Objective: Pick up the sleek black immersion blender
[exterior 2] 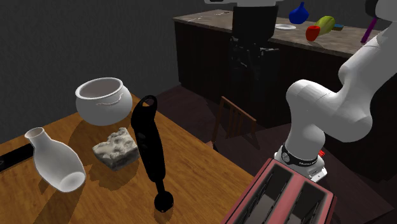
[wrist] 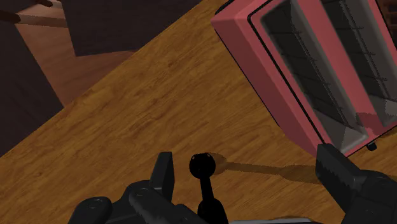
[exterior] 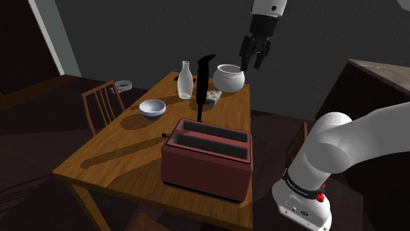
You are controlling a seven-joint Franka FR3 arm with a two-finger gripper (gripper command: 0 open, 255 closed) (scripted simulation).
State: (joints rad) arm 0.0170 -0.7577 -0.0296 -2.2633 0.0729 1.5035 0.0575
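Observation:
The black immersion blender [exterior: 202,84] stands upright on the wooden table [exterior: 118,151], its foot on the wood and its handle on top. In the second exterior view the blender [exterior 2: 150,151] leans slightly beside a grey lumpy block [exterior 2: 116,148]. My gripper [exterior: 253,62] hangs open high by the table's right edge, to the right of the blender in the shoulder view. In the wrist view the blender [wrist: 203,175] lies between the spread fingers of the gripper [wrist: 247,159], nearer one finger and touching neither.
A red two-slot toaster [exterior: 209,157] takes up the near part of the table. A white bottle [exterior: 186,80] and a white bowl [exterior: 152,109] stand left of the blender in the shoulder view. A wooden chair [exterior: 102,105] stands at the table's left side.

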